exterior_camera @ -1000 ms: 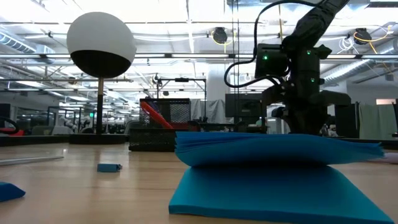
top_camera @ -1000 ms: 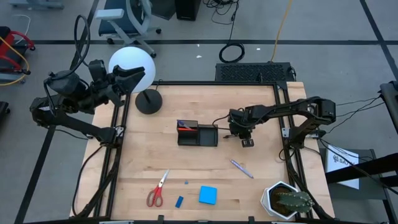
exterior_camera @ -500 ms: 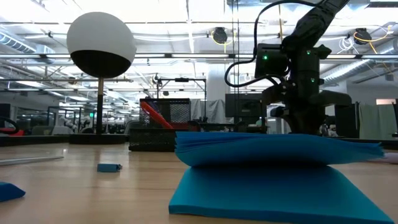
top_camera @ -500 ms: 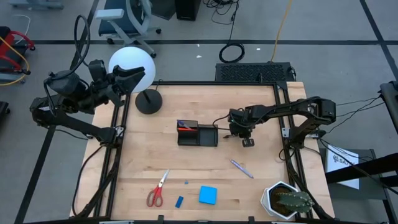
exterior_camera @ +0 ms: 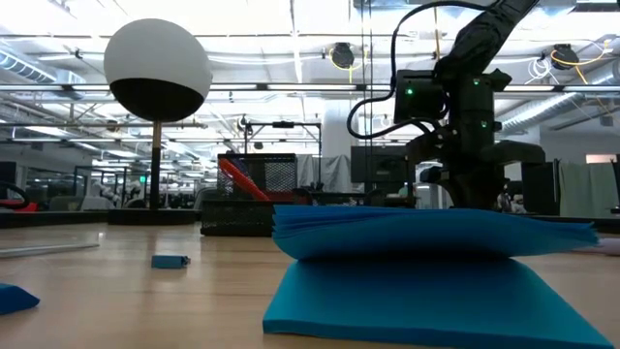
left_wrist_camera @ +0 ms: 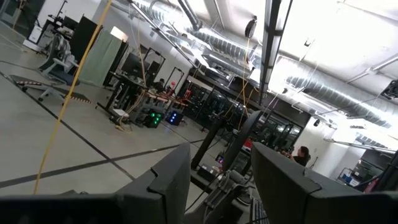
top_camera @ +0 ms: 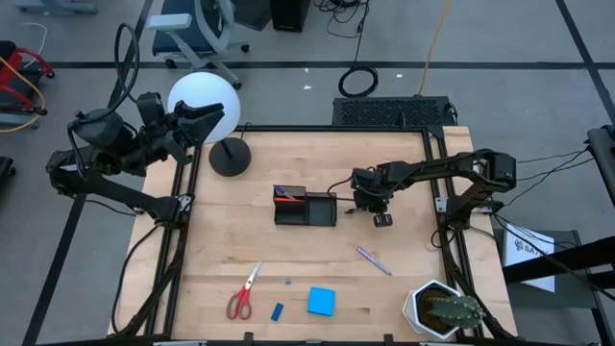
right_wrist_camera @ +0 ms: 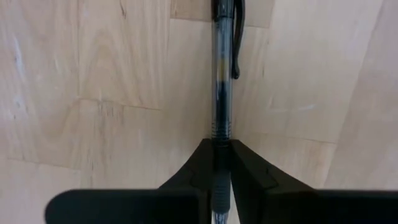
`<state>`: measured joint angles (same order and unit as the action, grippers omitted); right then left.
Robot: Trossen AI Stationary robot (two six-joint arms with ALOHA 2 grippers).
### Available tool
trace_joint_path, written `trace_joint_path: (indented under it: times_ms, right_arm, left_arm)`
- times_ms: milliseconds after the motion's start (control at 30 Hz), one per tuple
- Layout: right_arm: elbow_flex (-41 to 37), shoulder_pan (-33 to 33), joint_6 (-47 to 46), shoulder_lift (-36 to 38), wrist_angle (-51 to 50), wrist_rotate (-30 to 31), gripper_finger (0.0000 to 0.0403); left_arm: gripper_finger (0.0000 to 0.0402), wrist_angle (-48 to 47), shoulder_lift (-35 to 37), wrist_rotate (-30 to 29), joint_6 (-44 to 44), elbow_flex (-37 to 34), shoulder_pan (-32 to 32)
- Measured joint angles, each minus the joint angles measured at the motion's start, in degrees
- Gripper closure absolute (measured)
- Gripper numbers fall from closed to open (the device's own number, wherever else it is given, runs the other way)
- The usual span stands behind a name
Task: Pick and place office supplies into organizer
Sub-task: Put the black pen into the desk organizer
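We have the thin black pen (right_wrist_camera: 222,81) pinched between the fingers of the right gripper (top_camera: 381,219), which is closed tight on its barrel; in the right wrist view the pen's long axis runs straight out from between the fingers, clip end away from the wrist, over bare wood. In the high view that gripper sits right of centre, and the organizer (top_camera: 305,208) lies just to its left, near but not touching, with something red already standing in its left compartment. So the coming move, as we judge it, is a short carry leftward in the frame, and the pen may need tipping upright to drop in.

The right arm reaches in from the right edge of the counter (top_camera: 240,250), elbow bent, wrist pointed down. The left gripper (left_wrist_camera: 214,180) is parked at the upper left, off the counter's edge, fingers apart and empty, well away from the organizer.
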<state>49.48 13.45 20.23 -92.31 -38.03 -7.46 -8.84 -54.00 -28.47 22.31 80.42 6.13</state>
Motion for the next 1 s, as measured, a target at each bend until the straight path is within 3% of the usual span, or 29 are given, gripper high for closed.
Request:
trace_joint_path:
  times_ms: [567, 1000]
  right_arm:
    - [7.30, 0.17, 1.90, 0.11, -8.84, -0.12, 0.0379]
    - [7.75, 1.90, -0.14, 7.25, -16.45, -0.25, 0.0379]
  left_arm:
    - [0.0229, 0.00, -0.02, 0.00, 0.00, 0.00, 0.01]
    - [0.0229, 0.00, -0.02, 0.00, 0.00, 0.00, 0.02]
